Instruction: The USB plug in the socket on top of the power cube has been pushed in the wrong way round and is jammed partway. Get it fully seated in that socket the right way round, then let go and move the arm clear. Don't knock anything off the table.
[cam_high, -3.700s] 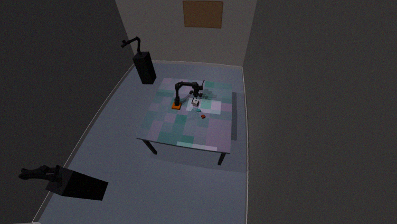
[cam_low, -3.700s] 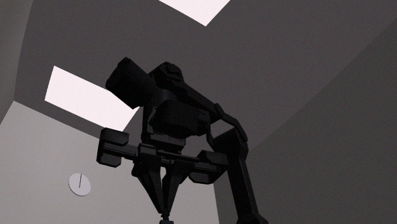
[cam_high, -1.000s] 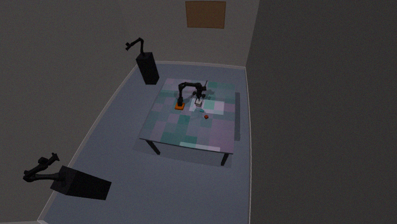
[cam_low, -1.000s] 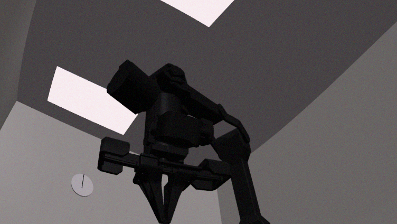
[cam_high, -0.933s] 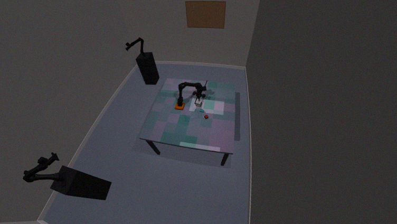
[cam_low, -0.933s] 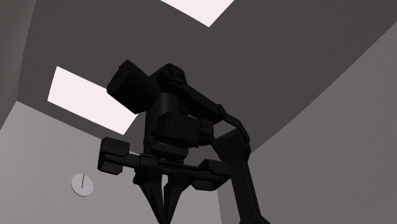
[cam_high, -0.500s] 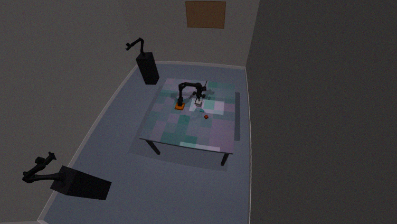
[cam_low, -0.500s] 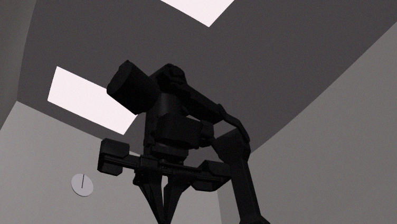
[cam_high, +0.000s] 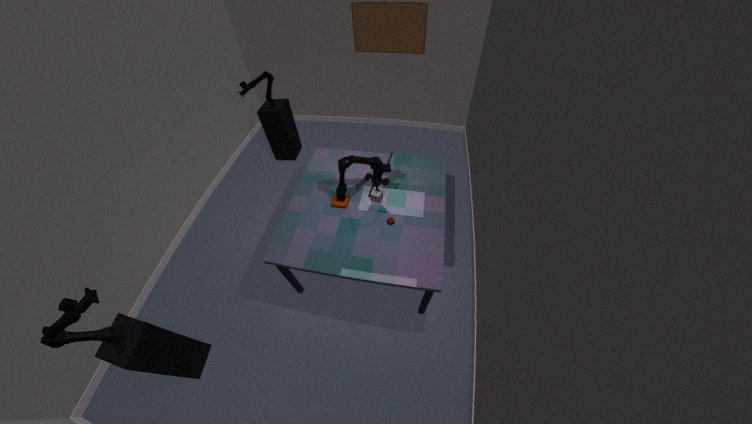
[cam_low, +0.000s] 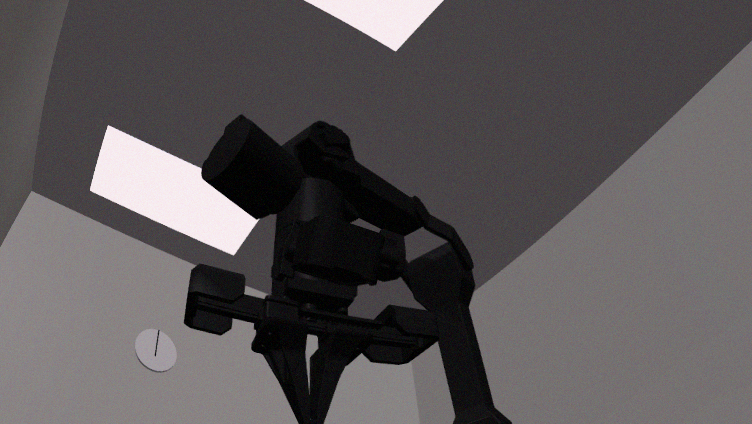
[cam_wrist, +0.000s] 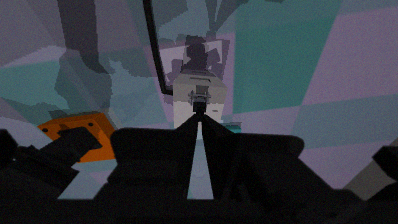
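The white power cube stands on the patchwork table near the arm's orange base. My gripper points down right over the cube's top. Its fingers are shut on the small dark USB plug, which sits at the grey socket on the cube's top. I cannot tell how deep the plug sits or which way round it is. A black cable runs up from the cube's left side.
A small teal object and a small red object lie on the table just in front of the cube. Two other dark arms on black pedestals stand on the floor, away from the table.
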